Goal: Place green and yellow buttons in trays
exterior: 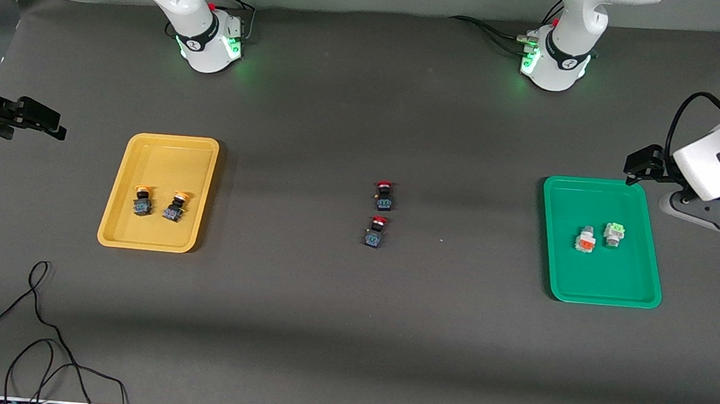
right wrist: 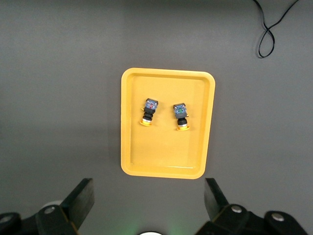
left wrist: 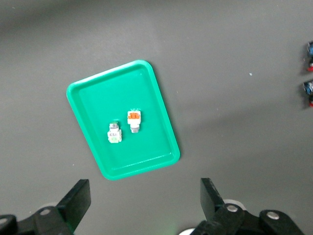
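The yellow tray [exterior: 164, 161] lies toward the right arm's end of the table. Two black buttons with yellow-orange caps [exterior: 142, 200] [exterior: 176, 205] lie in it, also in the right wrist view [right wrist: 149, 111] [right wrist: 181, 116]. The green tray [exterior: 592, 278] lies toward the left arm's end. A white button with a light green face [exterior: 614, 233] [left wrist: 114, 134] lies in it, beside a white button with an orange face [exterior: 585, 239]. My left gripper [left wrist: 145, 196] is open and empty over bare table beside the green tray. My right gripper [right wrist: 149, 196] is open and empty over bare table beside the yellow tray.
Two black buttons with red caps [exterior: 384, 195] [exterior: 376, 231] lie on the mat midway between the trays. A loose black cable [exterior: 35, 330] curls near the front edge at the right arm's end. The arm bases [exterior: 209, 42] [exterior: 554, 63] stand at the back.
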Available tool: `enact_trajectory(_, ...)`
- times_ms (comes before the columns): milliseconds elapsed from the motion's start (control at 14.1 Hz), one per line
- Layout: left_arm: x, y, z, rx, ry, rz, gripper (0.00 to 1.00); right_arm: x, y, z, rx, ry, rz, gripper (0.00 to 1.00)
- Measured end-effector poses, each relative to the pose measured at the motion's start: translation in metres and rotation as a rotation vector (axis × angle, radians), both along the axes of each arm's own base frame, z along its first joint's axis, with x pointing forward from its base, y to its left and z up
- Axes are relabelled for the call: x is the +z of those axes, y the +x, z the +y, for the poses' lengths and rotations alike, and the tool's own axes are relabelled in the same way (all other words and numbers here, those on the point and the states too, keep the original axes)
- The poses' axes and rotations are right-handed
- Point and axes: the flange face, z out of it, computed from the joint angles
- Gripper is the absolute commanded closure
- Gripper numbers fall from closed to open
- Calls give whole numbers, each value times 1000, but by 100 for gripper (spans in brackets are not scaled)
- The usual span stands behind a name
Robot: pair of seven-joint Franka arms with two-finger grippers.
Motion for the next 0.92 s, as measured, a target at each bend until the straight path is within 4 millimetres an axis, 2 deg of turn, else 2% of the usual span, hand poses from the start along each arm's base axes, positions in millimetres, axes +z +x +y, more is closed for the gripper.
enact_trajectory(285,-10,-25,-1,32,7,-16,0,0,0,0,0,0,0,0)
enact_trajectory(569,-19,-24,-2,33,9,1,0,0,0,0,0,0,0,0)
enact_trajectory(925,-21,-23,0,36,9,4,0,0,0,0,0,0,-1,0)
